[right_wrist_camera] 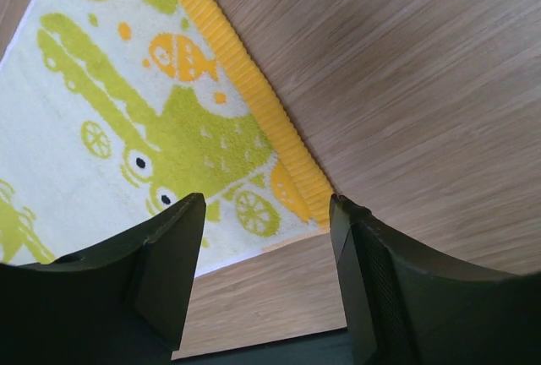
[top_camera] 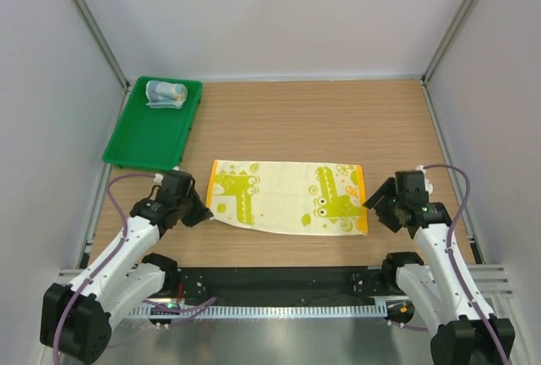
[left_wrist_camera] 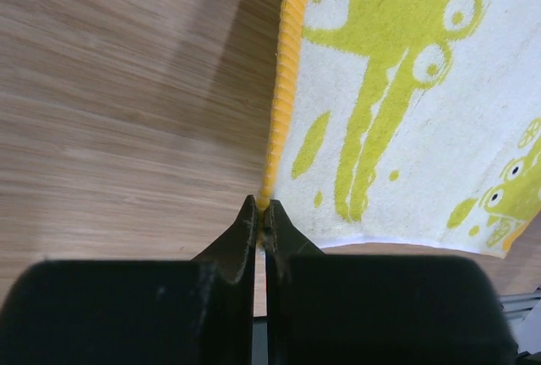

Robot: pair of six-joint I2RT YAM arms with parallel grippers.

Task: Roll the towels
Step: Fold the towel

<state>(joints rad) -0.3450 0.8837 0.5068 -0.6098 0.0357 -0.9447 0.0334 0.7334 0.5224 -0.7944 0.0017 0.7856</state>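
The yellow-green towel (top_camera: 287,196) lies spread flat on the table (top_camera: 338,120) between the two arms. The light blue towel (top_camera: 166,93) sits rolled in the green tray (top_camera: 127,141) at the far left. The left fingers (top_camera: 201,213) meet the spread towel's near-left corner, and the right fingers (top_camera: 378,204) are at its near-right corner.

In the left wrist view, the left fingers (left_wrist_camera: 258,213) are pinched tight on the towel's orange hem.

In the right wrist view, the right fingers (right_wrist_camera: 173,247) stand apart, holding nothing, with the towel's corner (right_wrist_camera: 287,187) between them.
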